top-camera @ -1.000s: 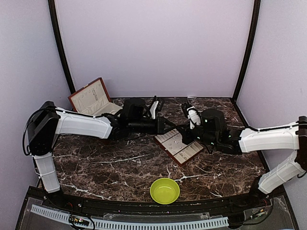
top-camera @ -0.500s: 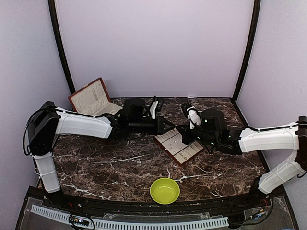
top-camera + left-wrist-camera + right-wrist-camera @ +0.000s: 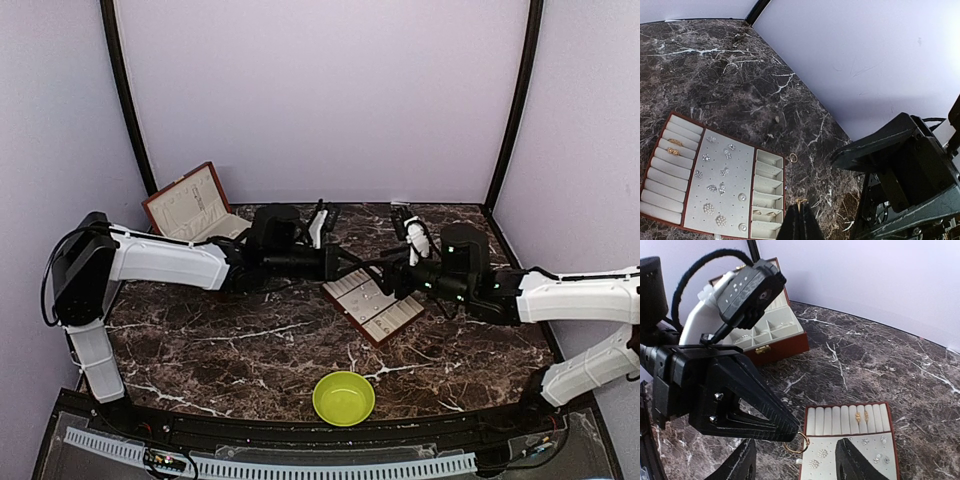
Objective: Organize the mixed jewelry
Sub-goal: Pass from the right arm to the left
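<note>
My left gripper (image 3: 801,207) is shut on a small gold hoop (image 3: 796,451), pinched at its fingertips (image 3: 790,427) above the jewelry tray (image 3: 832,421). The hoop shows as a gold speck (image 3: 800,201) at the tips in the left wrist view. My right gripper (image 3: 797,465) faces it, open, its fingers (image 3: 742,462) standing either side of the hoop without touching it. The tray (image 3: 372,305) holds two gold rings in its padded rows (image 3: 674,146) and several sparkly studs on its flat pad. Another small ring (image 3: 793,158) lies loose on the marble beside the tray.
A red-brown hinged box (image 3: 195,205) stands open at the back left. A lime-green bowl (image 3: 344,397) sits near the front edge. Both arms meet over the tray's far side, on a dark marble table with walls close behind.
My right gripper has opened off the hoop and drawn back to the right. My left gripper has closed the last bit onto the hoop and now holds it alone.
</note>
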Robot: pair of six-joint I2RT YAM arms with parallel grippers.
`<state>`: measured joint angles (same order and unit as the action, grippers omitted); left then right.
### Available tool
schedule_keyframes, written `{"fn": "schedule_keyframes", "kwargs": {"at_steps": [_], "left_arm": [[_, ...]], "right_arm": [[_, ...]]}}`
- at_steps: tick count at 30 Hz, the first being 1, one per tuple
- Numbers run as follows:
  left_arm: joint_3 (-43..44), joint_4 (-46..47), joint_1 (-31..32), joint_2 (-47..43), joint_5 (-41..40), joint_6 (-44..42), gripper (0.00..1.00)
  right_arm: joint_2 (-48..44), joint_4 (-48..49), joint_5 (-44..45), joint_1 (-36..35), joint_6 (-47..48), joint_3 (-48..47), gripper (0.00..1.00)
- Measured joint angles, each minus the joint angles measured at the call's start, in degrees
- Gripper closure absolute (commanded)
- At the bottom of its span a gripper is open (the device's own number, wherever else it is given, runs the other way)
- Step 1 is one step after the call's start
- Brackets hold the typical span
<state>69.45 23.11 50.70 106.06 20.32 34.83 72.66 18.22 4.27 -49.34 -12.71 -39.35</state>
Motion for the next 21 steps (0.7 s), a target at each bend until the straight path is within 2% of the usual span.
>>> {"fn": "schedule_keyframes", "kwargs": {"at_steps": [4,11,16,21], "left_arm": [[-1.49,0.63,-0.33,-1.62,0.96,-1.46,1.00],[-5.64,3.37,-0.96,-6.43,5.66,-6.49,1.00],[-8.35,6.01,-1.05,-10.47,10.29,-10.40,1.00],[-10.21,11.78,-1.05,-12.70,15.56,-11.06,1.00]], "right_arm": [[-1.62,0.87,-6.14,2.21,-1.68,1.05,0.42],[-2.89,4.70,-23.65,9.75,-7.89,2.10,0.47],[-3.37,7.58,-33.38,11.15,-12.41,2.10,0.51],[-4.22,9.86,-39.32,11.15,-15.37,2.10,0.55]]}}
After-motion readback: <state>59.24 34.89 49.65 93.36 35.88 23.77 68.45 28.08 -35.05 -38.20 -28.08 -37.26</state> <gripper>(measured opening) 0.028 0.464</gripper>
